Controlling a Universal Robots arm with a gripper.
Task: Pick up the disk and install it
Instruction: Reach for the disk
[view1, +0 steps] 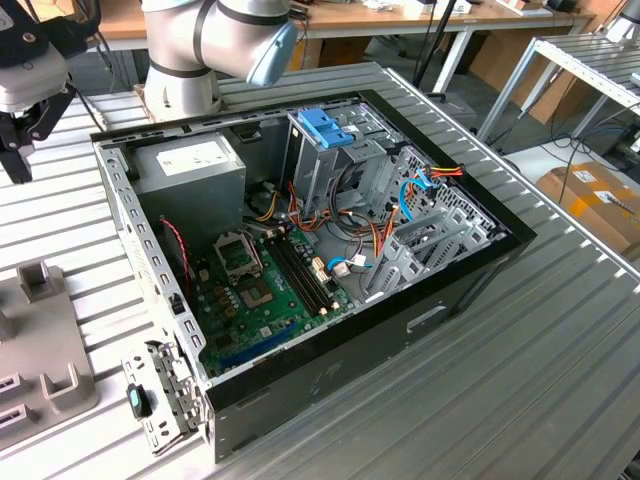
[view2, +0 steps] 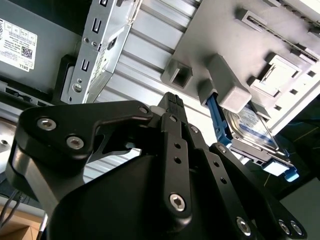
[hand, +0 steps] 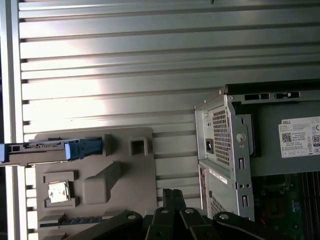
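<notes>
The disk (view2: 250, 131) stands on edge in a slot of the grey holder block (view2: 225, 35), its light blue side rail facing me; in the first wrist view the disk (hand: 45, 151) pokes out past the holder block (hand: 125, 172). My black gripper (hand: 172, 192) hangs above the ribbed table between the holder and the open computer case, apart from the disk. Its fingertips look pressed together with nothing between them. In the exterior view the gripper (view1: 18, 150) is at the far left, above the table beside the case.
The open computer case (view1: 470, 280) lies on its side mid-table, with a metal drive cage topped by a blue latch (view1: 325, 125), a grey power supply (view1: 190, 165) and a green motherboard (view1: 260, 290). The arm's base (view1: 185, 60) stands behind the case. The holder block (view1: 40, 345) sits at the exterior view's left.
</notes>
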